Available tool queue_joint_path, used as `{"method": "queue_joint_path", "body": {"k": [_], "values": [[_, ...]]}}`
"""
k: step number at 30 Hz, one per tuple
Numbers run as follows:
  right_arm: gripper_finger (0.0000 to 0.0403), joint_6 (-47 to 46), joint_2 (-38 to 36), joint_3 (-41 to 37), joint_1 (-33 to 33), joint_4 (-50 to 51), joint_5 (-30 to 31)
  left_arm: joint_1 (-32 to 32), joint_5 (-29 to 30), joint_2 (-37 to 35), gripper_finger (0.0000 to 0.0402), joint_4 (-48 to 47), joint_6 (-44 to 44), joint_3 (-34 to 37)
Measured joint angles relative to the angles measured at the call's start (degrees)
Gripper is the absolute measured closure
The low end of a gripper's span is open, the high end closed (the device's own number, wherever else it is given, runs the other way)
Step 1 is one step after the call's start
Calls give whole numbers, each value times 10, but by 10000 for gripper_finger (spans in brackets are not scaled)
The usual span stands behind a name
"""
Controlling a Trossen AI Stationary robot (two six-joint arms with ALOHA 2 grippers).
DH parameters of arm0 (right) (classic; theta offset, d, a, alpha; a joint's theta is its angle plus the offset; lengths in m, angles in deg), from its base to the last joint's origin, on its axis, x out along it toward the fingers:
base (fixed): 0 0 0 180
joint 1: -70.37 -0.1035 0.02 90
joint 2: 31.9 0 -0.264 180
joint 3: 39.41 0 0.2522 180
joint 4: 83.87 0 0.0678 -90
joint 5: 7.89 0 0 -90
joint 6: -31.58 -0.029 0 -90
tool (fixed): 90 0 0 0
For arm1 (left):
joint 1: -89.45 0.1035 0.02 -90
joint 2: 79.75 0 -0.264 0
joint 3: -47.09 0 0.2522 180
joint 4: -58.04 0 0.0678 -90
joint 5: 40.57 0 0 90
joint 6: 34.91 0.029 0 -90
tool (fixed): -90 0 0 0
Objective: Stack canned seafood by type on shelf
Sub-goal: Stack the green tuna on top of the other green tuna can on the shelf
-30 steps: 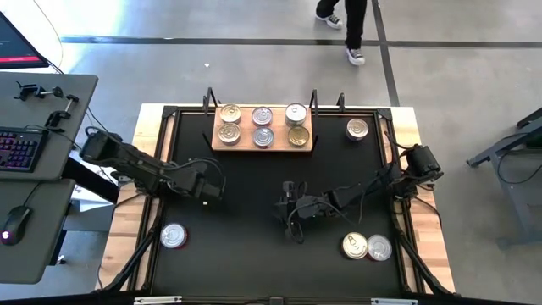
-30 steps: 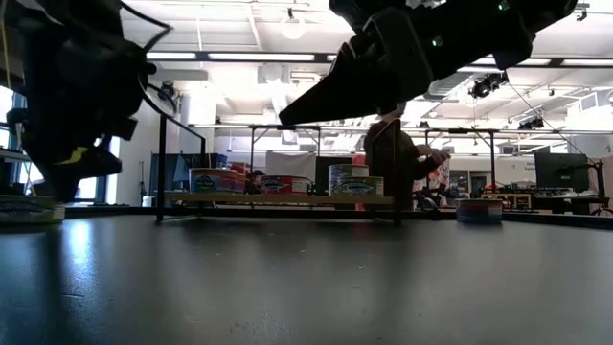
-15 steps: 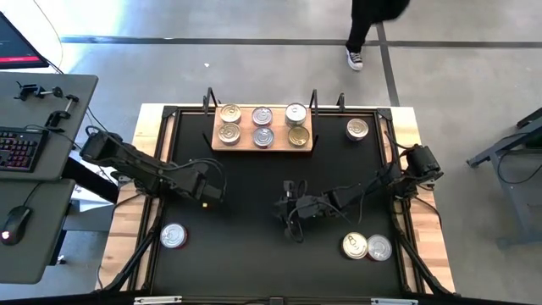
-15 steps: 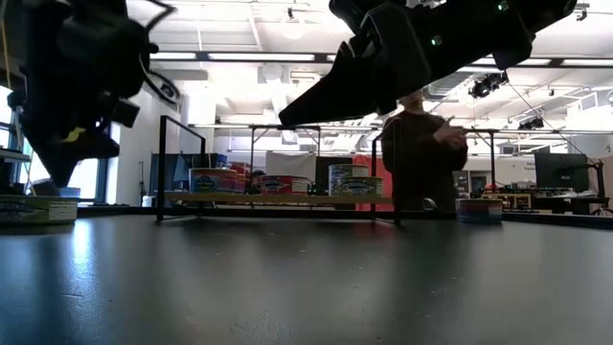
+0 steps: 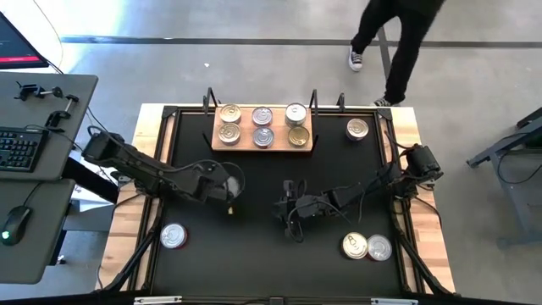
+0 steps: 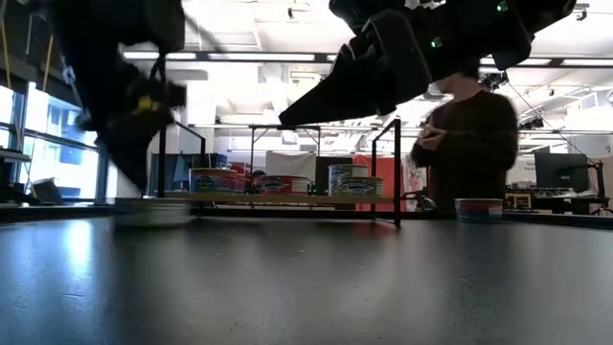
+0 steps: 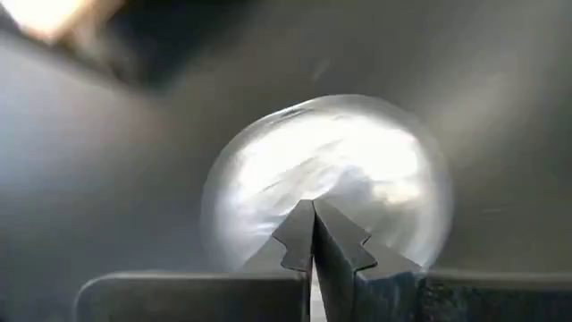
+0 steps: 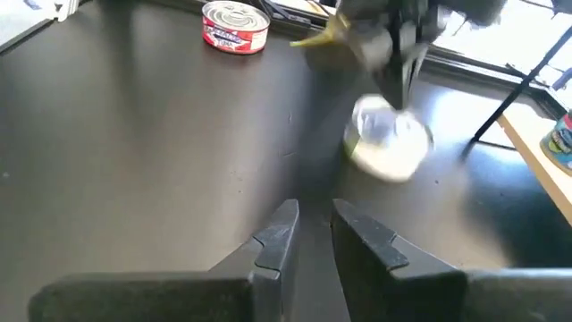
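Six tins of canned seafood stand in two rows on the wooden shelf (image 5: 262, 146) at the table's far side. Loose tins lie on the black mat: one at the far right (image 5: 357, 129), one with a red label at the near left (image 5: 173, 236), two at the near right (image 5: 366, 246). My left gripper (image 7: 313, 210) is shut, its tips on a blurred silver tin (image 7: 331, 165) left of the mat's middle (image 5: 230, 178). My right gripper (image 8: 313, 219) hovers over the mat's middle, slightly open with nothing between its fingers. My left gripper sets its shut fingertips (image 7: 299, 224) on the tin's shiny lid (image 7: 357, 170), slanting down from the table's left. Whether they catch the pull tab I cannot tell, because of the blur. The tin's bottom (image 6: 153, 220) stays on the mat.
The shelf has black upright posts at its corners (image 5: 209, 100). A black frame runs round the mat (image 5: 169, 110). A person walks across the floor beyond the table's far edge (image 5: 398, 42). A desk with a keyboard stands to the left (image 5: 25, 144).
My left gripper has gone toward the table's right edge, still left of the mat's middle, and the silver tin under its tips has slid along the mat with it. The person behind the table has walked to the right.
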Motion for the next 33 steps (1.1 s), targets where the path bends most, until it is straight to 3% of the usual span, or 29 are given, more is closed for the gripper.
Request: {"method": "queue_joint_path", "body": {"k": [3,7,11,15,19,24,29,33], "values": [[344,-7,0,0,3,0,0,-18,41,-1,401,56,105,-31],[344,-17,0,0,3,3,0,-43,48,-1,401,147,264,-32],[343,-25,0,0,2,7,0,-58,53,5,401,235,347,-10],[329,-32,0,0,10,9,-7,-60,68,11,401,333,375,34],[280,19,8,0,12,22,-28,-56,68,15,401,437,395,86],[230,114,78,16,-2,-23,56,-55,69,15,401,550,418,131],[234,137,139,61,3,-18,84,-55,70,15,401,635,422,154],[271,135,154,90,10,54,87,-55,70,15,401,644,423,155]]}}
